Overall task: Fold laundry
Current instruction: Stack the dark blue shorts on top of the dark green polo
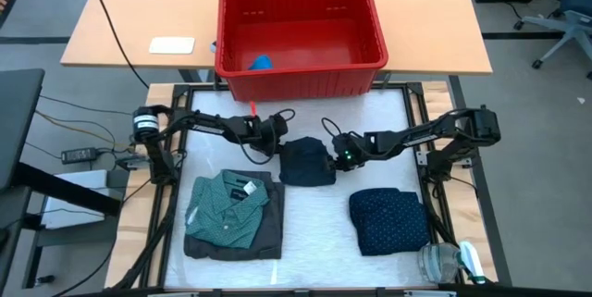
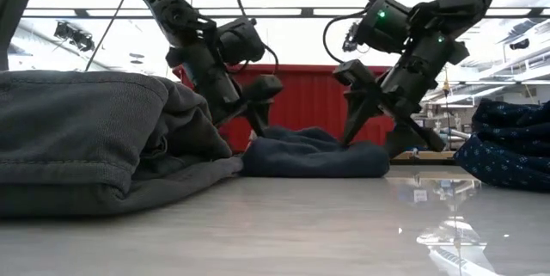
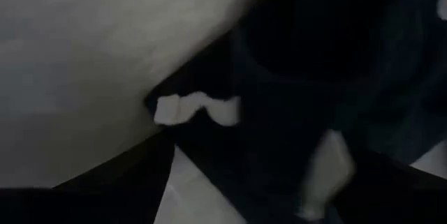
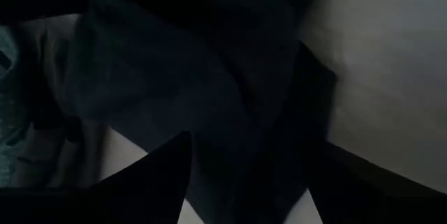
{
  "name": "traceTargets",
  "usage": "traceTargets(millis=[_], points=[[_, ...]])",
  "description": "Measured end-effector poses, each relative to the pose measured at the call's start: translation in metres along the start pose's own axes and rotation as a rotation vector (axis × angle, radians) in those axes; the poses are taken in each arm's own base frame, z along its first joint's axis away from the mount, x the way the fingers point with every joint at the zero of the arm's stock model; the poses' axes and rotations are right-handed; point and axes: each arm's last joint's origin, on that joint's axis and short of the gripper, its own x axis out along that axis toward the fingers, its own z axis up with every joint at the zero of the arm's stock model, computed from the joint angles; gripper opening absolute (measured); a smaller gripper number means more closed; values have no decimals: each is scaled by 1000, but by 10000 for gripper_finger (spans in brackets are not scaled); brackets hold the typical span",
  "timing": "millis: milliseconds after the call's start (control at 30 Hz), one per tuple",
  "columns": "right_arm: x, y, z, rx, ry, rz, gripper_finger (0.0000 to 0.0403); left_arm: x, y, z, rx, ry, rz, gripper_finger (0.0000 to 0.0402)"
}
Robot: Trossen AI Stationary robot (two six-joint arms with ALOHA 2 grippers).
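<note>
1. While both arms crowd the middle of the desk (image 1: 305, 232), most of the folding looks done: the teal shirt (image 1: 225, 206) lies folded on top of the grey piece (image 1: 264, 234) at the left, and the navy dotted piece (image 1: 388, 219) sits as a neat rectangle at the right.
2. What's in play is the dark piece (image 1: 307, 162), a small squarish bundle in the centre, just in front of the red basket (image 1: 301, 33).
3. Left end effector (image 1: 274, 136) is at the bundle's left edge, jaws spread and released; in the low view one finger (image 2: 262, 91) hangs just above the cloth, gripping nothing.
4. Right end effector (image 1: 343, 155) is at the bundle's right edge, jaws also spread wide, fingers straddling the cloth's end; I'd judge it let go too.
5. Something blue remains in the basket; can't tell what it is.
6. Textures: the dark bundle is soft and rounded, slumping at the edges; the grey cloth is thicker, with a fine rib; the teal and navy cloths are thin and finely dotted. The basket is rigid plastic.
</note>
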Motion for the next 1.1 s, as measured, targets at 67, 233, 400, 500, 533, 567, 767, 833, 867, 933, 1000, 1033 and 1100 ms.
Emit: traceTargets(millis=[67,233,400,500,533,567,767,833,867,933,1000,1033,1100], points=[[4,0,1,0,-4,9,266,7,1,0,-6,-2,-4,347],[19,0,8,3,-39,47,264,20,1,-1,19,-12,-6,322],[39,-5,16,11,-63,86,219,23,-1,-6,168,-45,25,202],[47,-8,21,14,-68,116,149,25,-5,-6,290,-73,8,98],[48,-8,23,7,-69,129,118,25,-6,-6,309,-75,-1,62],[49,-7,25,-9,-70,154,85,25,-7,-5,319,-78,-18,35],[38,0,37,-70,-65,222,26,7,-9,8,242,-19,-161,13],[30,8,40,-74,-65,256,23,-18,-17,15,225,-31,-198,8],[25,16,42,-84,-75,298,22,-32,-23,17,228,-45,-209,7],[15,32,43,-111,-66,378,22,-60,-28,19,233,-60,-220,6],[11,44,41,-135,-39,423,22,-85,-33,18,236,-72,-232,6],[10,51,41,-147,-25,444,22,-98,-36,17,235,-77,-245,6],[5,72,39,-181,-11,509,22,-122,-39,13,220,-67,-256,6]])
